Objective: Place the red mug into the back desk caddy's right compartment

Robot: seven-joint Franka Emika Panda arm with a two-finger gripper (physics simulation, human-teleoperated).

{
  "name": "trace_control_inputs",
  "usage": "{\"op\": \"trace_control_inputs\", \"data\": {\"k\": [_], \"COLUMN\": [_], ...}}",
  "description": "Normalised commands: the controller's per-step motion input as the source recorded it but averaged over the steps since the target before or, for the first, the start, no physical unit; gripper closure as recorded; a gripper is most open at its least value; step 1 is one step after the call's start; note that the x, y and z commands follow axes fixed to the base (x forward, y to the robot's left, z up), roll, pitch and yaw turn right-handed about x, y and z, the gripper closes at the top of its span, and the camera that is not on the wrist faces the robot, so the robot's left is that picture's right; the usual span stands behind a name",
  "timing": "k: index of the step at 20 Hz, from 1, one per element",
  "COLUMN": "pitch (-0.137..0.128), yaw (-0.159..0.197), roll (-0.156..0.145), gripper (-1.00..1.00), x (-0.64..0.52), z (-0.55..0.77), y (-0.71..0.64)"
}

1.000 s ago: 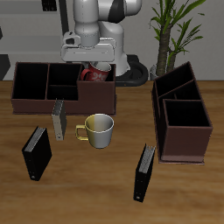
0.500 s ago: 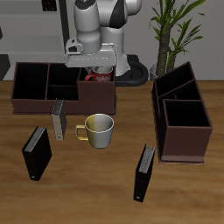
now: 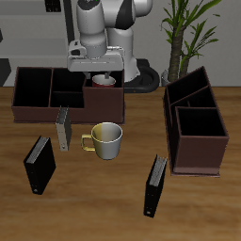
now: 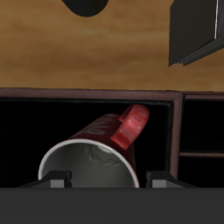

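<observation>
- Although the exterior view hides most of it, we find the red mug (image 3: 103, 82) inside the right compartment (image 3: 110, 97) of the back desk caddy (image 3: 38, 111), with only its pale rim and a strip of red showing above the wall.
- In the wrist view we see the red mug (image 4: 94, 160) below the camera, its light grey inside open toward us and its red handle (image 4: 131, 125) pointing toward the compartment's wall; whether it stands quite upright we cannot tell.
- We see the gripper (image 3: 93, 65) above the compartment, its fingers (image 4: 59, 178) spread apart either side of the rim and gripping nothing; contact with the mug is not evident.
- We judge the mug to be rigid glazed ceramic: moderately heavy for its size, smooth and liable to slip, and able to chip on the caddy's hard walls.
- We judge the best hold to be across the rim wall, one finger inside and one outside, away from the handle, since the handle would twist the mug in the grip.
- We note a cream mug (image 3: 104, 140) on the bench (image 3: 120, 212), well clear of the caddy.
</observation>
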Motion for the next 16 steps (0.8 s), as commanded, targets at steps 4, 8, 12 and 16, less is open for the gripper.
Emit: {"op": "trace_control_inputs", "data": {"k": [4, 8, 12, 16], "pitch": [0.001, -0.035, -0.023, -0.006], "yaw": [-0.003, -0.018, -0.009, -0.007], "roll": [0.016, -0.025, -0.04, -0.059], "gripper": [-1.0, -1.0, -1.0, -1.0], "x": [-0.01, 0.19, 0.36, 0.4], "z": [0.08, 0.27, 0.29, 0.21], "y": [0.01, -0.14, -0.17, -0.2]}}
